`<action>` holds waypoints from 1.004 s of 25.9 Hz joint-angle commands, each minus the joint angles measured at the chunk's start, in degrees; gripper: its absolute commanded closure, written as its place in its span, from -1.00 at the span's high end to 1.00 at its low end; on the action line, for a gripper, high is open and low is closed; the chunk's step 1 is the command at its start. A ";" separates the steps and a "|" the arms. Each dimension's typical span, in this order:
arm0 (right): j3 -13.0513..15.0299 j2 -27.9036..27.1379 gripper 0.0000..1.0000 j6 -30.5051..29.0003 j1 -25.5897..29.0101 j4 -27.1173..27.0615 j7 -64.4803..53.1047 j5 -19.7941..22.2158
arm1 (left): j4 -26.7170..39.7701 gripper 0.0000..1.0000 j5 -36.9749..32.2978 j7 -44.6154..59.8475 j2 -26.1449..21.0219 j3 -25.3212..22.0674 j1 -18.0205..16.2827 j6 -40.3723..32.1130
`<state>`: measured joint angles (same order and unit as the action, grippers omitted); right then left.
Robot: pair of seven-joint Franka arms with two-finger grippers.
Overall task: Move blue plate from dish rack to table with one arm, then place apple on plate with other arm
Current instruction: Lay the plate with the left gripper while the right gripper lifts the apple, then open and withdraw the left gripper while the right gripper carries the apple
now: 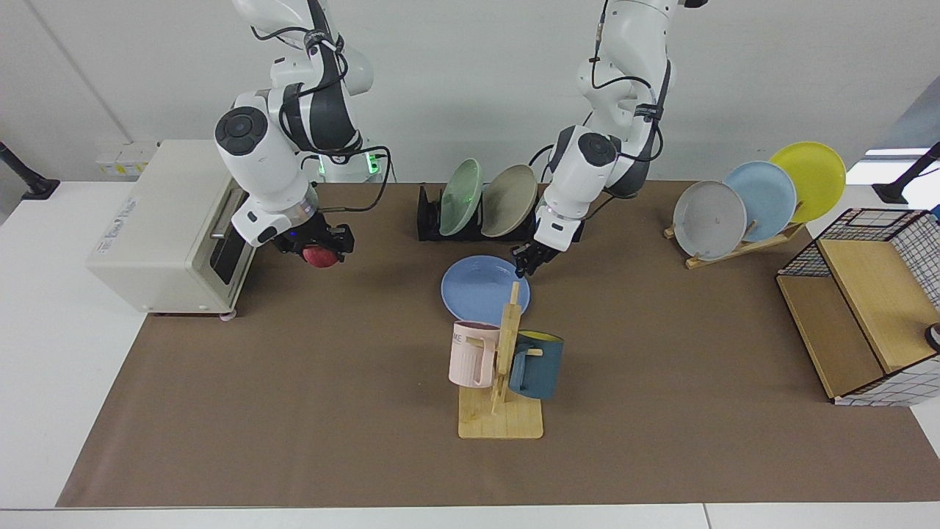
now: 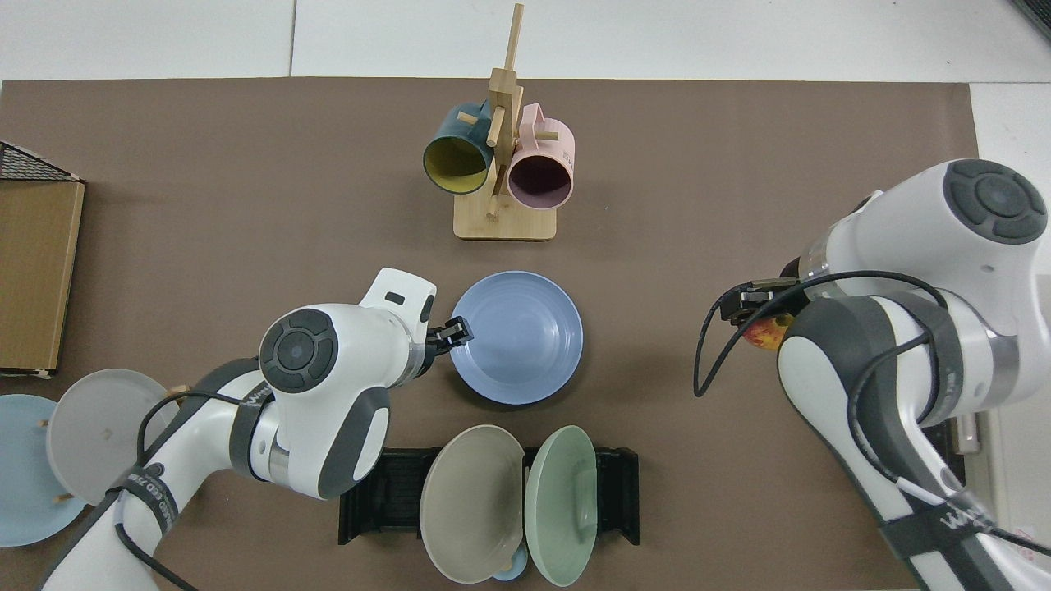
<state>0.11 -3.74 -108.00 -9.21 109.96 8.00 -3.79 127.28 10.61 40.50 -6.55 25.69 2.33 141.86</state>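
Note:
The blue plate (image 1: 481, 286) (image 2: 517, 338) lies flat on the brown mat of the table (image 1: 294, 411), between the dish rack (image 1: 429, 220) (image 2: 374, 492) and the mug tree. My left gripper (image 1: 522, 264) (image 2: 453, 333) is low at the plate's rim on the rack side, opening to let go of the rim. My right gripper (image 1: 321, 250) hangs above the mat in front of the toaster oven, shut on the red and yellow apple (image 1: 317, 256) (image 2: 764, 333). In the top view that arm hides most of the apple.
The rack holds a green plate (image 1: 460, 196) and a beige plate (image 1: 509, 200). A wooden mug tree (image 1: 503, 367) with a pink and a dark blue mug stands just in front of the blue plate. Toaster oven (image 1: 169, 220) at left; wooden stand (image 1: 734, 248) with three plates and a wire basket (image 1: 874, 294) at right.

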 commanded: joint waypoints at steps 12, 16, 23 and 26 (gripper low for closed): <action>-0.20 -3.37 -1.00 -8.28 -15.65 -0.88 18.27 -0.78 | -24.79 1.00 -9.82 -25.63 4.79 -10.83 -4.09 -44.11; -0.20 -6.45 -1.00 -11.17 -18.47 -3.25 20.91 -1.04 | -27.26 1.00 -10.61 -27.75 6.02 -13.11 -4.35 -47.12; -0.20 -13.83 -1.00 -14.86 -23.30 -7.13 28.38 -0.69 | -27.17 1.00 -10.53 -32.48 11.03 -18.65 -4.35 -47.82; -0.20 -16.20 -1.00 -18.11 -24.45 -7.13 30.67 -0.69 | -27.17 1.00 -10.53 -36.98 11.12 -20.06 -4.35 -48.17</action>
<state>-0.40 -14.47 -122.50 -31.57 105.94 34.51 -4.12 99.97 1.03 9.28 3.09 7.95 -2.22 95.35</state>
